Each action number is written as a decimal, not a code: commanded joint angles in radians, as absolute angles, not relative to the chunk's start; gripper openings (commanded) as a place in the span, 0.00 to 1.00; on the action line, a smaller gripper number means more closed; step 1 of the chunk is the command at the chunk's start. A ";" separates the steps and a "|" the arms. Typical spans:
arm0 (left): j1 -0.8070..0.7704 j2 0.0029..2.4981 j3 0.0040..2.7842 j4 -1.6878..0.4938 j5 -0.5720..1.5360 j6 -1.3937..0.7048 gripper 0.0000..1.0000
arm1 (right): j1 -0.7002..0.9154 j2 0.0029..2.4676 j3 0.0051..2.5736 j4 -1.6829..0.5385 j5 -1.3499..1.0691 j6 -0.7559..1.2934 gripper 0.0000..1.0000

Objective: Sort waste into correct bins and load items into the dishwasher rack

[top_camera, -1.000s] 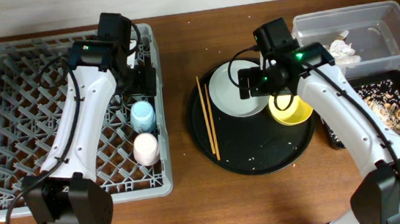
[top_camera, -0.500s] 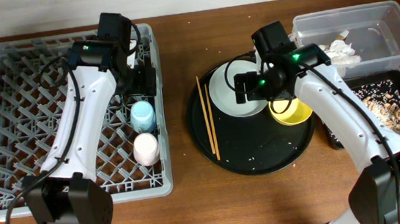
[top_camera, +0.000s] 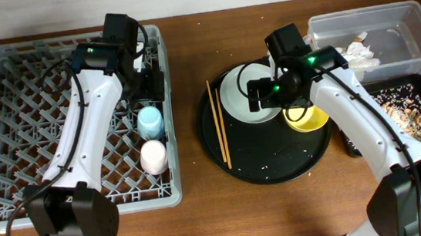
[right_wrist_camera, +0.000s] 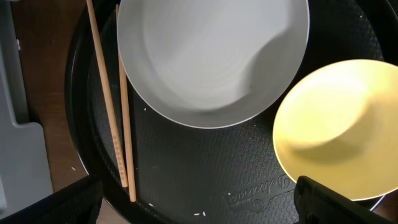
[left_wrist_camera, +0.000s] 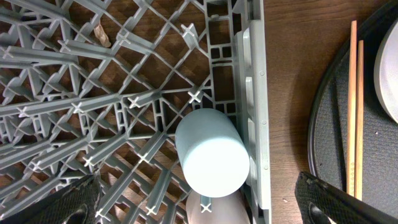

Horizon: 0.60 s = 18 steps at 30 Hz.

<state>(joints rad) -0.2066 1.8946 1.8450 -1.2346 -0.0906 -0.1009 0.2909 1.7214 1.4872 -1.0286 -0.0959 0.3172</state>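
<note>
The grey dishwasher rack [top_camera: 34, 135] holds the blue cup [top_camera: 150, 122] and the pink cup [top_camera: 153, 156], both upside down at its right wall. My left gripper [top_camera: 148, 85] is open and empty just above the blue cup [left_wrist_camera: 211, 154]; the pink cup [left_wrist_camera: 214, 210] peeks out below it. The pale plate [top_camera: 243, 98], yellow bowl [top_camera: 307, 116] and chopsticks [top_camera: 219, 125] lie on the round black tray [top_camera: 269, 163]. My right gripper [top_camera: 270, 90] is open and empty above the plate [right_wrist_camera: 211, 56], with the bowl [right_wrist_camera: 339, 124] and chopsticks [right_wrist_camera: 112, 106] below it.
The clear tub [top_camera: 402, 18] at the far right holds crumpled white paper [top_camera: 361, 53]. The shallow black tray [top_camera: 353, 147] in front of it holds brown scraps with rice [top_camera: 407, 111]. A few rice grains lie on the round tray. Bare wooden table lies between rack and round tray.
My right gripper has moved only a little, staying over the plate's right edge. The left arm has not moved.
</note>
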 commanded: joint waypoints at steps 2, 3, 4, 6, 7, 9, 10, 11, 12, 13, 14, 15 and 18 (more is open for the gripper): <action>-0.208 1.892 1.864 -1.236 -0.095 -0.096 0.99 | 0.302 1.726 1.480 -1.024 -0.102 0.310 0.99; -0.208 1.892 1.864 -1.236 -0.095 -0.096 0.99 | 0.302 1.726 1.480 -1.014 -0.101 0.290 1.00; -0.208 1.892 1.864 -1.236 -0.095 -0.096 0.99 | 0.301 1.726 1.480 -0.993 -0.085 0.283 0.99; -0.208 1.892 1.864 -1.236 -0.095 -0.096 0.99 | 0.300 1.726 1.480 -0.942 -0.068 0.244 0.98; -0.208 1.892 1.864 -1.235 -0.095 -0.096 0.99 | 0.300 1.726 1.480 -0.930 -0.067 0.239 0.96; -0.208 1.892 1.864 -1.236 -0.095 -0.096 0.99 | 0.300 1.726 1.480 -0.910 0.000 0.240 0.94; -0.208 1.892 1.864 -1.236 -0.095 -0.096 0.99 | 0.300 1.726 1.480 -0.897 0.012 0.240 0.95; -0.209 1.892 1.864 -1.236 -0.095 -0.096 0.99 | 0.300 1.726 1.480 -0.896 0.012 0.240 0.95; -0.208 1.892 1.864 -1.236 -0.095 -0.096 0.99 | 0.300 1.726 1.480 -0.896 0.012 0.240 0.95; -0.209 1.892 1.864 -1.236 -0.095 -0.096 0.99 | 0.300 1.726 1.480 -0.893 0.013 0.240 0.95; -0.208 1.892 1.864 -1.235 -0.095 -0.096 0.99 | 0.300 1.726 1.480 -0.884 0.022 0.240 0.92; -0.208 1.892 1.864 -1.236 -0.095 -0.096 0.99 | 0.300 1.722 1.482 -0.873 0.052 0.240 0.82; -0.209 1.892 1.864 -1.236 -0.095 -0.096 0.99 | 0.300 1.718 1.483 -0.876 0.065 0.241 0.12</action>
